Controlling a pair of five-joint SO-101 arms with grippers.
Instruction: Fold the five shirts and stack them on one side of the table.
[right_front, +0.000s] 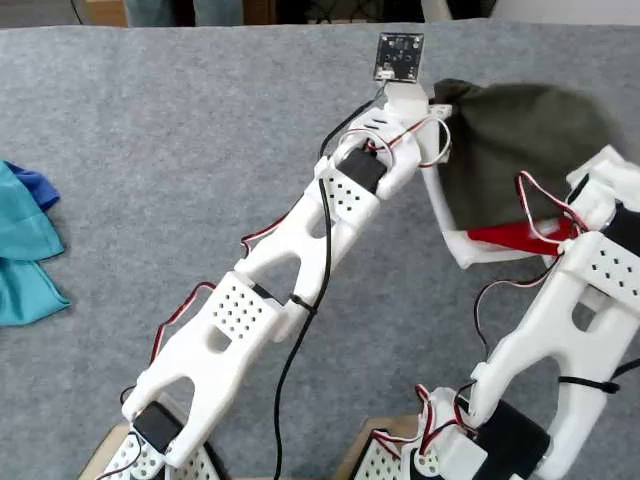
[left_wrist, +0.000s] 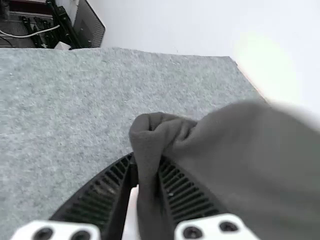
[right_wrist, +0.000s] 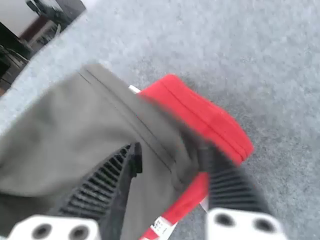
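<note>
A dark grey shirt (right_front: 520, 135) hangs at the far right of the table, over a red shirt (right_front: 508, 238) and a white one (right_front: 447, 228). My left gripper (right_front: 443, 100) is at its far left corner. In the left wrist view this gripper (left_wrist: 147, 162) is shut on a bunched fold of the dark shirt (left_wrist: 235, 165). My right gripper (right_front: 572, 212) is at the shirt's near right edge. In the right wrist view the dark shirt (right_wrist: 90, 125) runs between the fingers of the right gripper (right_wrist: 172, 157), just above the red shirt (right_wrist: 210, 117).
A teal shirt (right_front: 25, 255) and a blue one (right_front: 38, 185) lie crumpled at the table's left edge. Grey felt (right_front: 180, 130) covers the whole table. The left arm (right_front: 300, 240) stretches diagonally across the middle.
</note>
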